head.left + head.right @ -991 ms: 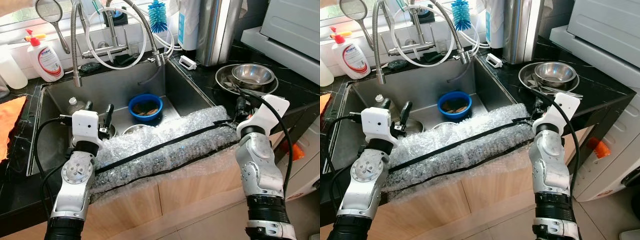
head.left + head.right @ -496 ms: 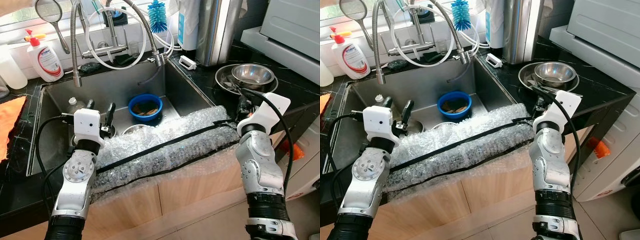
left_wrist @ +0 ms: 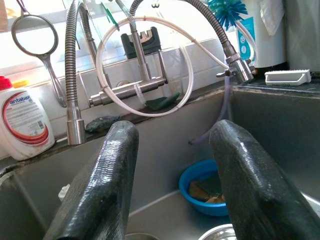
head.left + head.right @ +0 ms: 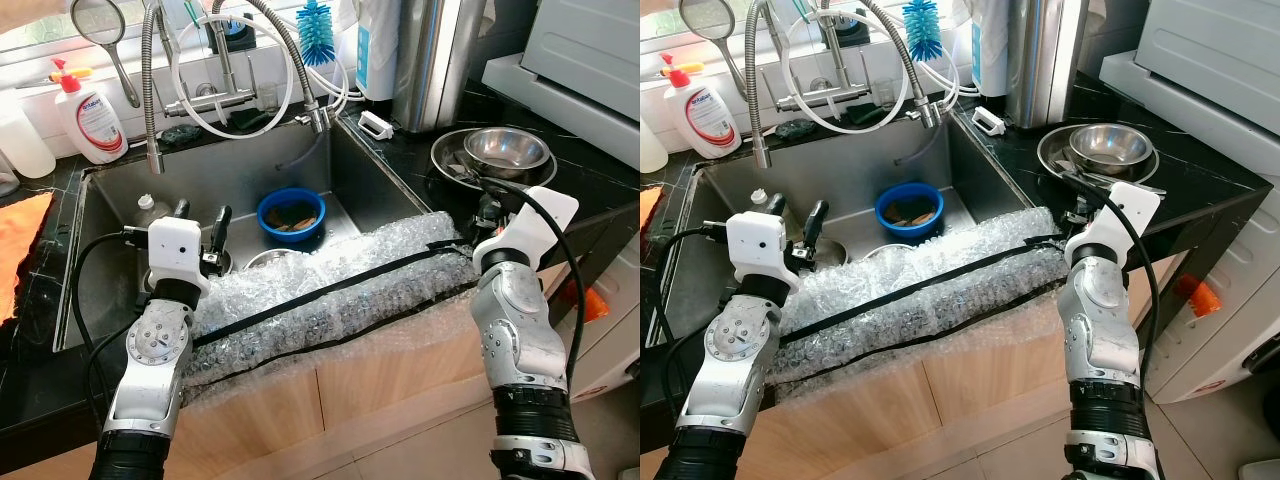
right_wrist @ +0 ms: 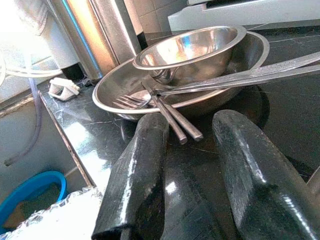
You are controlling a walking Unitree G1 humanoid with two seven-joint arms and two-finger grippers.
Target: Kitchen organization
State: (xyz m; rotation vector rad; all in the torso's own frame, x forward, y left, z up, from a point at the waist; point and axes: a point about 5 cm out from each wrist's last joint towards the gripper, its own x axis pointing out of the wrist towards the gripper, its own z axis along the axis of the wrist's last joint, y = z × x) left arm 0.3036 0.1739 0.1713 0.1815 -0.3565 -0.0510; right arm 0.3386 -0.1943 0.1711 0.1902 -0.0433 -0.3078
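Note:
A steel sink (image 4: 110, 210) holds a blue bowl (image 4: 290, 213) with brown scraps and a small bottle (image 4: 148, 208). Bubble wrap (image 4: 330, 290) with black tape lines pads the sink's front edge. My left gripper (image 4: 198, 226) hovers open over the sink's near left part, fingers (image 3: 105, 185) aimed at the tap (image 3: 145, 75). My right gripper (image 4: 483, 211) stands open above the black counter, just short of the stacked steel bowls (image 5: 195, 50). Forks (image 5: 160, 107) and long utensils lie in the wide bowl (image 4: 495, 155).
A detergent bottle (image 4: 92, 112), a strainer (image 4: 100, 25) and a blue brush (image 4: 315, 30) stand behind the sink. A tall steel canister (image 4: 435, 60) rises at the back right. An orange cloth (image 4: 20, 245) lies on the left counter. A white appliance (image 4: 590, 50) is at far right.
Both arms have shifted only very slightly; the left gripper sits a little nearer the bubble wrap. Nothing was taken hold of or let go.

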